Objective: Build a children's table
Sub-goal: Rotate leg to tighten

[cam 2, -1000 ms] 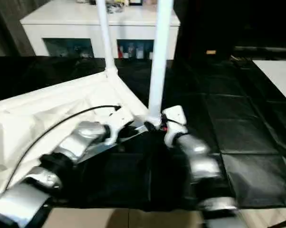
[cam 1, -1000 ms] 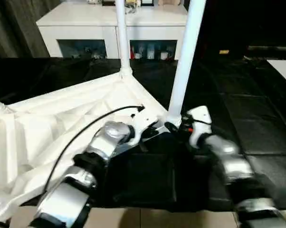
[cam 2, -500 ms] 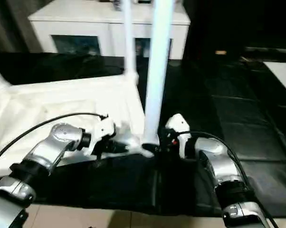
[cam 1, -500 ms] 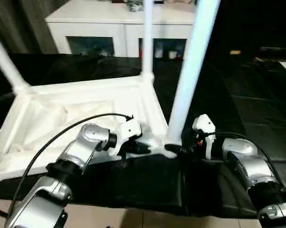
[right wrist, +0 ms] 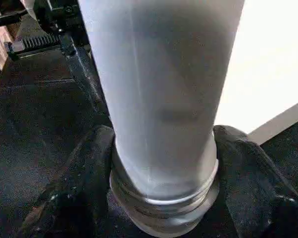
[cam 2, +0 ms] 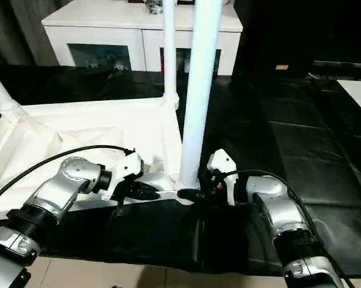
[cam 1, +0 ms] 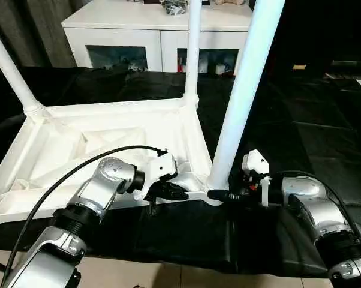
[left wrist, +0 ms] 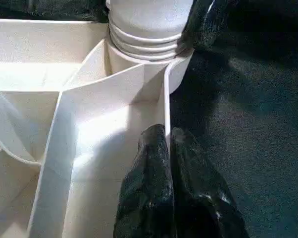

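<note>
Now the children's table (cam 1: 108, 129) lies upside down on the black mat (cam 1: 324, 120), legs up. Left gripper (left wrist: 167, 136) has jaws together, pinching the top's rim (left wrist: 165, 99) to steady it. Right gripper (right wrist: 164, 148) clamps its jaws on the near leg (cam 1: 243, 90) at the socket, probably seating it.

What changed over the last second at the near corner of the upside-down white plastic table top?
Right gripper closed in around the base of the near white tapered tube leg, fingers now flanking it. Left gripper stays shut on the white plastic table top's edge wall; leg stays upright in its socket. Camera shifted too.
</note>
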{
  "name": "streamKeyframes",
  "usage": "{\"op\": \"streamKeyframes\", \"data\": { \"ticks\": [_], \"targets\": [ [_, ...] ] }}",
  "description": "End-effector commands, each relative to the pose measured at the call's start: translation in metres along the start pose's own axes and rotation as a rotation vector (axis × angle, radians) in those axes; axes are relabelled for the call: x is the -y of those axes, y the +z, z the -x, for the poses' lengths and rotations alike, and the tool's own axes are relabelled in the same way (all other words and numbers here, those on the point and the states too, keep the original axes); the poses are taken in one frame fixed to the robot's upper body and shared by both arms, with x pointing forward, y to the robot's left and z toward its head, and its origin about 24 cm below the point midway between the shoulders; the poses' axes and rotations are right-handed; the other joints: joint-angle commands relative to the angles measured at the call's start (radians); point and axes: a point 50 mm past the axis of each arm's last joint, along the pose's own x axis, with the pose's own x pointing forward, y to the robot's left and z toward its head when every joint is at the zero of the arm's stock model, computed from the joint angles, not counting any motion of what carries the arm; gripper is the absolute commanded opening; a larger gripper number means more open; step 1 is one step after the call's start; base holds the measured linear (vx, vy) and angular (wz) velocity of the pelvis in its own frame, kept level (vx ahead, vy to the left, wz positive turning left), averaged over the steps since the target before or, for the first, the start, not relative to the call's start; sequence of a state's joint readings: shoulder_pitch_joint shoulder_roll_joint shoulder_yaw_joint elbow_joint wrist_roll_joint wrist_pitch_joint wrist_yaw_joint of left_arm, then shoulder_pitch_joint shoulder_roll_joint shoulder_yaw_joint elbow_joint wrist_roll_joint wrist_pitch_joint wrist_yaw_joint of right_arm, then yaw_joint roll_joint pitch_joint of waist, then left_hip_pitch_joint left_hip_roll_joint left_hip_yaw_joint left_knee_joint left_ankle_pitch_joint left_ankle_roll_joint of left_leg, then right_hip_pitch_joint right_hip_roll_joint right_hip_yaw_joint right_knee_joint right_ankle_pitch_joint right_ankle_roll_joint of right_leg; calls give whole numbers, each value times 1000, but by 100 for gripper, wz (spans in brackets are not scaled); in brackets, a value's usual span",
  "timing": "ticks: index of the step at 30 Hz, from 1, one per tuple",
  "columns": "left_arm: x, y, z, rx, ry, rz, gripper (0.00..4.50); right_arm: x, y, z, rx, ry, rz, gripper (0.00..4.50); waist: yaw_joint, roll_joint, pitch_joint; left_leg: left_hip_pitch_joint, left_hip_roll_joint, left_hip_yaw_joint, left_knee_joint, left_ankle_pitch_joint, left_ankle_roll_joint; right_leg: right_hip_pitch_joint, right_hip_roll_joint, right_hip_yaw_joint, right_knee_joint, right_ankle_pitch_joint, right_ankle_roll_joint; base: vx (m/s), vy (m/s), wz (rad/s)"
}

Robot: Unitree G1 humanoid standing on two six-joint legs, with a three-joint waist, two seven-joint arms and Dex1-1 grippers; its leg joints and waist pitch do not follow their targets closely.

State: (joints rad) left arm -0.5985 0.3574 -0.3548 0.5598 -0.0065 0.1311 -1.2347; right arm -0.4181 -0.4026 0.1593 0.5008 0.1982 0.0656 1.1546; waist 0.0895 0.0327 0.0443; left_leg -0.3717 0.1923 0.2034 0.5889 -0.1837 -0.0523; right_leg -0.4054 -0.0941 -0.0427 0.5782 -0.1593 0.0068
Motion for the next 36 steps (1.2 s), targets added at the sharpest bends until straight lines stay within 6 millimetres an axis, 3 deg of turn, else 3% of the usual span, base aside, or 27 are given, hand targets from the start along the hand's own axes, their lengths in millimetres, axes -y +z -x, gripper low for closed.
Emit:
{"op": "streamKeyframes", "data": {
  "ticks": [1, 6, 8, 10, 12, 17, 20, 22, 24, 25, 29, 30, 31, 33, 36],
  "targets": [
    [3, -1, -3, -21, -9, -15, 0, 0, -1, 0, -4, -19, 1, 272, -4, -8, -62, 17, 39, -15, -77, -246, 44, 41, -45, 26, -50, -202, -259, 0, 0, 0],
    [-9, -5, -9, -34, 145, 27, 0, 12, -4, -11, 4, -236, -54, 265, -12, -9, -56, 19, 36, -17, -82, -297, 18, 36, -46, 27, -62, -291, -236, 0, 0, 0],
    [-24, -3, -18, -46, 335, 67, 0, 20, -9, -24, 11, -459, -142, 264, -24, -9, -52, 25, 30, -24, -86, -354, -20, 31, -47, 26, -74, -424, -187, 0, 0, 0],
    [-27, -2, -22, -48, 385, 84, 0, 22, -11, -28, 5, -533, -176, 264, -31, -11, -51, 25, 28, -27, -88, -367, -30, 29, -46, 24, -77, -451, -173, 0, 0, 0],
    [-32, 0, -27, -50, 451, 112, 0, 24, -15, -33, -6, -646, -228, 264, -38, -8, -51, 24, 27, -28, -88, -382, -24, 25, -46, 26, -86, -472, -153, 0, 0, 0],
    [-37, 9, -46, -75, 580, 143, 0, 25, -16, -48, -15, -893, -292, 264, -45, -10, -52, 22, 24, -29, -89, -390, -19, 24, -46, 23, -91, -477, -144, 0, 0, 0],
    [-35, 10, -52, -81, 552, 121, 0, 21, -6, -58, 15, -827, -239, 264, -45, -8, -53, 22, 24, -30, -89, -397, -12, 24, -44, 23, -94, -468, -134, 0, 0, 0],
    [-33, 8, -51, -81, 516, 120, 0, 20, 0, -56, 72, -761, -229, 319, -43, -7, -54, 21, 26, -30, -90, -397, -5, 25, -44, 24, -91, -437, -143, 0, 0, 0],
    [-31, 6, -49, -88, 469, 118, 0, 22, 5, -50, 97, -710, -192, 336, -40, -8, -54, 19, 27, -29, -90, -387, 1, 29, -44, 25, -87, -401, -157, 0, 0, 0],
    [-29, 4, -48, -94, 443, 115, 0, 23, 5, -46, 84, -699, -166, 336, -38, -8, -57, 15, 28, -27, -89, -359, 9, 33, -45, 26, -80, -349, -175, 0, 0, 0],
    [-19, -7, -41, -112, 290, 95, 0, 27, 4, -32, 60, -581, -127, 368, -44, -10, -58, 2, 27, -26, -86, -306, 29, 46, -48, 24, -70, -284, -204, 0, 0, 0],
    [-14, -10, -37, -115, 225, 75, 0, 26, 6, -27, 60, -500, -105, 374, -44, -11, -60, 7, 27, -25, -82, -303, 40, 45, -49, 24, -70, -274, -216, 0, 0, 0],
    [-12, -11, -35, -113, 195, 62, 0, 25, 6, -24, 56, -468, -91, 374, -46, -11, -62, 3, 29, -25, -80, -276, 53, 50, -49, 25, -64, -235, -233, 0, 0, 0],
    [-3, -15, -27, -106, 81, 19, 0, 20, 5, -15, 36, -345, -35, 374, -39, -12, -63, 8, 34, -21, -76, -244, 72, 49, -48, 24, -58, -167, -262, 0, 0, 0],
    [4, -18, -20, -117, 13, 0, 0, 15, 5, -8, 34, -249, -11, 374, -27, -4, -65, 13, 40, -16, -73, -207, 86, 47, -42, 21, -45, -93, -292, 0, 0, 0]
  ]
}}
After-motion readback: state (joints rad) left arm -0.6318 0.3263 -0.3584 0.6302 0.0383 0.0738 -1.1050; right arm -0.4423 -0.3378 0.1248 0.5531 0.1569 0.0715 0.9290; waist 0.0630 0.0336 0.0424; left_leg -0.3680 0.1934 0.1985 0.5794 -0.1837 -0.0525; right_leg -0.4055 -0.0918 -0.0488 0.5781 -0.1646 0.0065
